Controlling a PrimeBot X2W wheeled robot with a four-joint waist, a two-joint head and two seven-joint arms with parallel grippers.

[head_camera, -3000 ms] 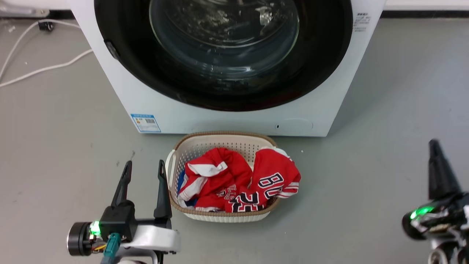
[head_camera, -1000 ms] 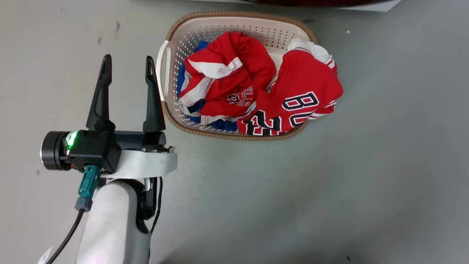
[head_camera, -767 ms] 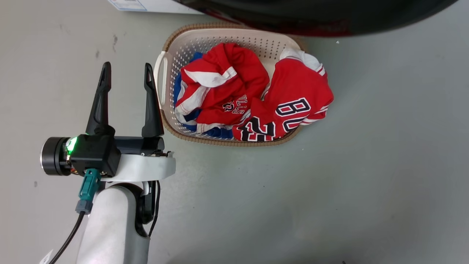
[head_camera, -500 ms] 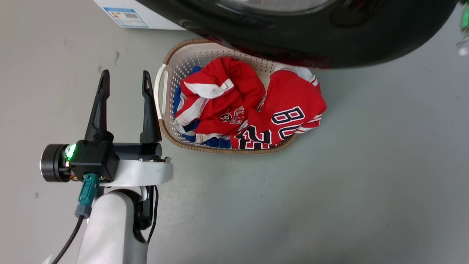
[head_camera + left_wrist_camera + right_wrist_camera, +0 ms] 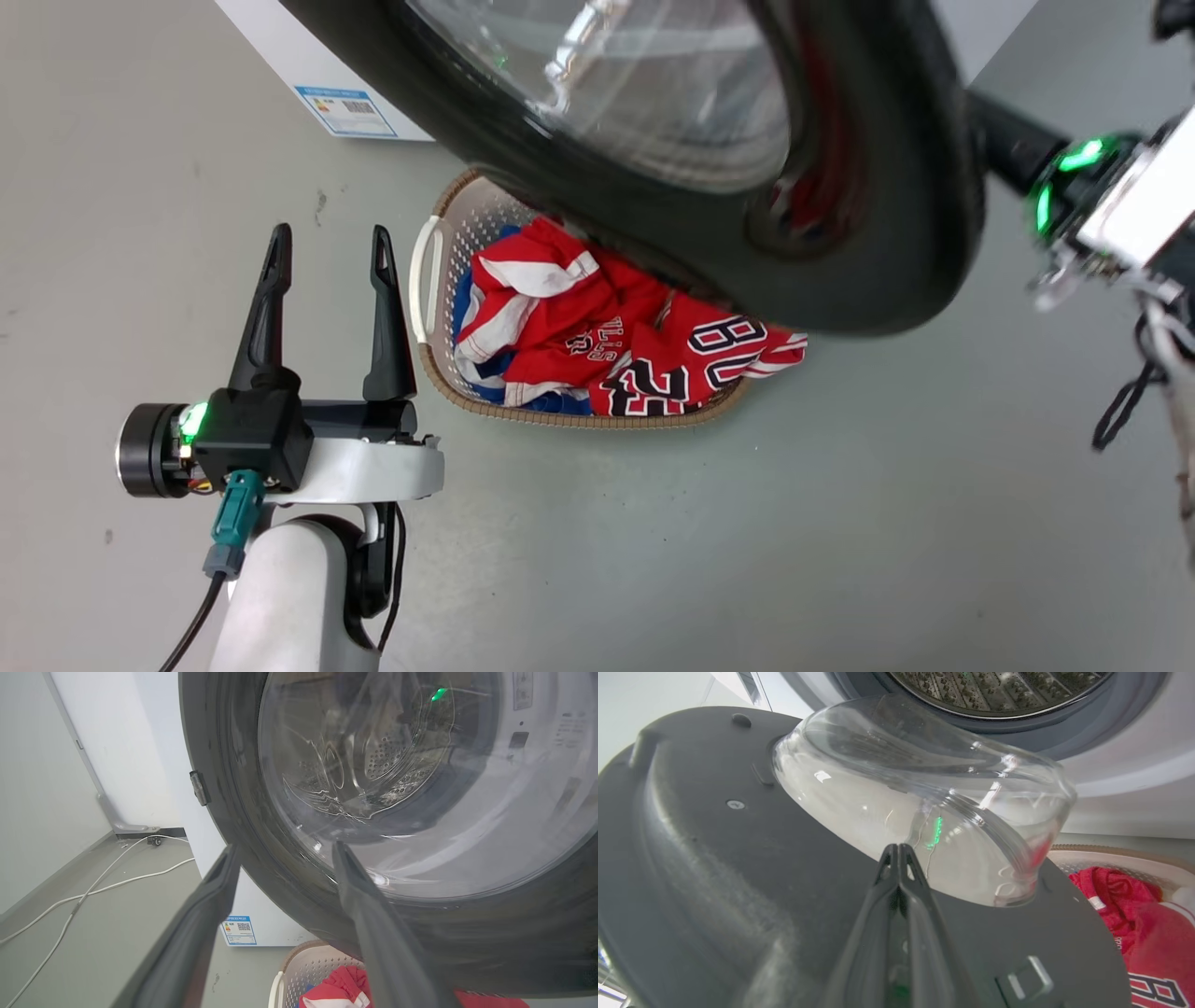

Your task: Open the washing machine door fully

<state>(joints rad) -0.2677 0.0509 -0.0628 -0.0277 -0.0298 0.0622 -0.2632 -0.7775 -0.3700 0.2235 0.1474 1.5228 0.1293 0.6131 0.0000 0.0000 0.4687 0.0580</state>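
**Head view, door:** the washing machine door [image 5: 887,233] crosses the top as a glossy black disc seen at a slant, with a clear glass bowl [image 5: 653,93] in its centre. It stands swung out from the white machine body [image 5: 280,47] and overhangs the far part of the basket [image 5: 425,280].
**Head view, left gripper:** the left gripper [image 5: 330,233] sits low on the left. Its fingers are spread and empty, just beside the basket's white handle and apart from the door.
**Head view, right gripper:** the right gripper [image 5: 1004,140] is at the upper right with green lights lit. Its dark fingers run behind the door's right edge, so the tips are hidden here.
**Head view, basket:** it holds red jerseys [image 5: 597,317] with numbers and stands on the grey floor [image 5: 747,560].
**Left wrist view, door:** this shows the outer face, a broad black rim around bulging glass. The perforated drum [image 5: 383,756] shows through the glass, and a small grey tab [image 5: 198,787] sits on the left edge.
**Left wrist view, surroundings:** white cables [image 5: 93,891] lie on the floor left of the machine. A blue label [image 5: 239,929] marks its lower front corner.
**Right wrist view, door:** the inner face [image 5: 714,868] is matt dark grey. The bowl bulges from it toward the drum and the grey rubber ring [image 5: 1064,732].
**Right wrist view, gripper:** the fingers are pressed together with nothing between them. Their tips lie at the foot of the bowl, over the inner face; whether they touch it cannot be told.
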